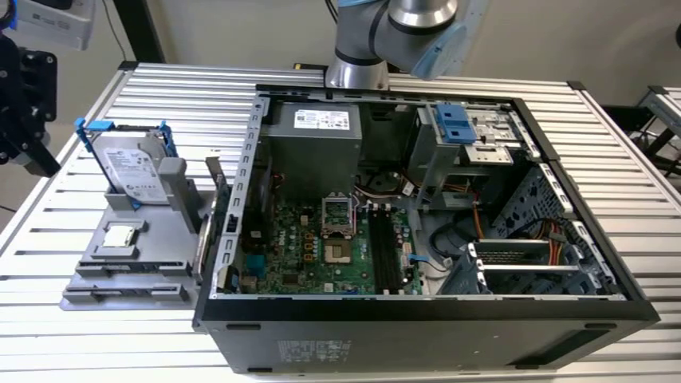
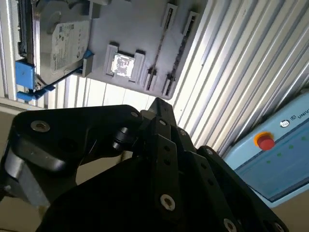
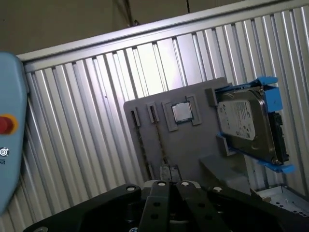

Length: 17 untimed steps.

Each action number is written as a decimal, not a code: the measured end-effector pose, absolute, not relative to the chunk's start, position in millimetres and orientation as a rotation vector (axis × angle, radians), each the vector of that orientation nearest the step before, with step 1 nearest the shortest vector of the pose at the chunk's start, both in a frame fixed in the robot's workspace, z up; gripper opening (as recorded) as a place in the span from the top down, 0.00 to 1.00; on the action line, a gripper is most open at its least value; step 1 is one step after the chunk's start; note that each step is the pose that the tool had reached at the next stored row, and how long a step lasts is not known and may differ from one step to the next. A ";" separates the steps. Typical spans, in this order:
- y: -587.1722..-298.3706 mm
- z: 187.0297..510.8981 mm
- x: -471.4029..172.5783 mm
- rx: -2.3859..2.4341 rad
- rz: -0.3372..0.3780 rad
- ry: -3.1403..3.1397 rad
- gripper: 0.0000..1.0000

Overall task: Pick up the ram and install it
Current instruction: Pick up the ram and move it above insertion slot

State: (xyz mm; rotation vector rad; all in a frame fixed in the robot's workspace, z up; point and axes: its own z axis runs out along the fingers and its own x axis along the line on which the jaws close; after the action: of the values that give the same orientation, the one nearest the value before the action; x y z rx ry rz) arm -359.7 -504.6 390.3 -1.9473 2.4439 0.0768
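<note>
I see my gripper (image 3: 171, 185) as black linkage in the foreground of both wrist views, apart from the gray fixture (image 3: 188, 145) that lies on the slatted table (image 1: 159, 88). It is closed and has hold of nothing. The ram (image 3: 140, 142) stands edge-on in a long groove of the fixture, and the second wrist view gives it as a thin brownish strip (image 2: 181, 50). A small square processor chip (image 3: 182, 112) sits on the fixture beside the grooves. Past the chip, a silver hard drive (image 3: 244, 121) in a blue bracket stands propped at the fixture's far end. Both wrist views add a pale blue pendant (image 2: 275, 154) with a red button, off the fixture. The exterior view adds an open computer case (image 1: 426, 307) just beside the fixture, with its motherboard (image 1: 309, 255) facing up and long black slots (image 1: 383, 251) on it.
</note>
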 end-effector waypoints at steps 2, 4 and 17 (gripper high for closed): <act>-504.5 390.3 -359.8 -1.993 0.077 2.408 1.00; -504.6 390.2 -359.7 -2.037 0.078 2.372 1.00; -504.6 389.8 -359.7 -2.307 0.079 2.119 1.00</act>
State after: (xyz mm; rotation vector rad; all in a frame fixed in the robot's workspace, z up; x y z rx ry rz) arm -359.7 -504.6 389.8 -2.3068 2.1189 0.0792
